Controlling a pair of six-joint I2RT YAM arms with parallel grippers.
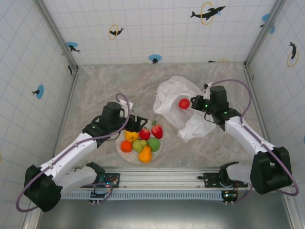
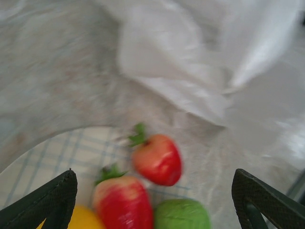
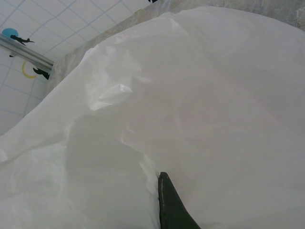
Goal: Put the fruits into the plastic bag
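Marble table (image 1: 95,86), left end effector (image 1: 139,123) spread above fruits (image 1: 141,143), right end effector (image 1: 194,102) pinching plastic bag (image 1: 171,93) (apple (image 1: 183,104) inside)

Marble tabletop (image 1: 105,90), dolphin-tiled walls (image 1: 157,28)

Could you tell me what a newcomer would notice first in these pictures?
A pile of glossy toy fruits on a round cream grid-patterned plate sits front and centre, the open left gripper above it. Right of it, a red toy apple lies on the wrinkly white translucent plastic bag, which the shut right gripper pinches.
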